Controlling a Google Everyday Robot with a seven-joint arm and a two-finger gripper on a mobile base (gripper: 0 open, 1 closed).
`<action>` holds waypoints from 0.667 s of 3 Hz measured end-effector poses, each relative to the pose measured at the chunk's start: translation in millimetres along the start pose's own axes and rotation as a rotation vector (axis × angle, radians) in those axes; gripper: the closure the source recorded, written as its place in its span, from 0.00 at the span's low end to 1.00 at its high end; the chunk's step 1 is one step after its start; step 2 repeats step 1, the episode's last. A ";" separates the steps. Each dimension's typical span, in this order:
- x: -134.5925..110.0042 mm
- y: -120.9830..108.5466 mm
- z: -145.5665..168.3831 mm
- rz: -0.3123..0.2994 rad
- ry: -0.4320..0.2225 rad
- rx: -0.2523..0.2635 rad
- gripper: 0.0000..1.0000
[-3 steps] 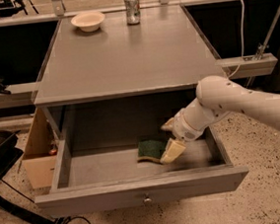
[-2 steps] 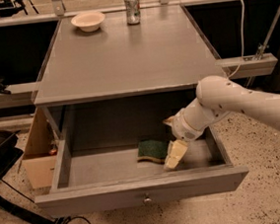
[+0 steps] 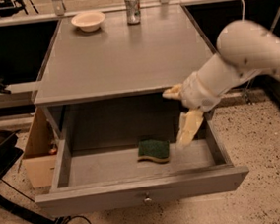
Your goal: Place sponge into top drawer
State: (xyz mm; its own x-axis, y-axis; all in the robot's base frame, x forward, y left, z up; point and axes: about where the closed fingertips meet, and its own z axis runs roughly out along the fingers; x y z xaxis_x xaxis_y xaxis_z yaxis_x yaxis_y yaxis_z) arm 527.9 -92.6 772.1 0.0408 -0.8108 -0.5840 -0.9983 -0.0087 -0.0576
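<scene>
The top drawer [image 3: 103, 198] is pulled out, with its round knob at the front centre. The sponge [image 3: 153, 150], green top over a yellow base, lies flat on the drawer floor, right of the middle. My gripper [image 3: 178, 117] hangs above the drawer's right side, just under the cabinet top's front edge. It is up and to the right of the sponge, clear of it. Its cream fingers [image 3: 190, 127] are spread apart and hold nothing.
A cream bowl [image 3: 88, 20] and a metal can [image 3: 132, 7] stand at the back of the grey cabinet top [image 3: 119, 51]. A cardboard box [image 3: 35, 154] sits left of the cabinet. A dark chair base and a cable lie at the lower left.
The gripper rose up and to the right, out of the drawer. The sponge stays on the drawer floor.
</scene>
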 end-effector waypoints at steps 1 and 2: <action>-8.8 22.0 -72.5 -0.033 0.011 -0.016 0.00; -8.8 22.0 -72.5 -0.033 0.011 -0.016 0.00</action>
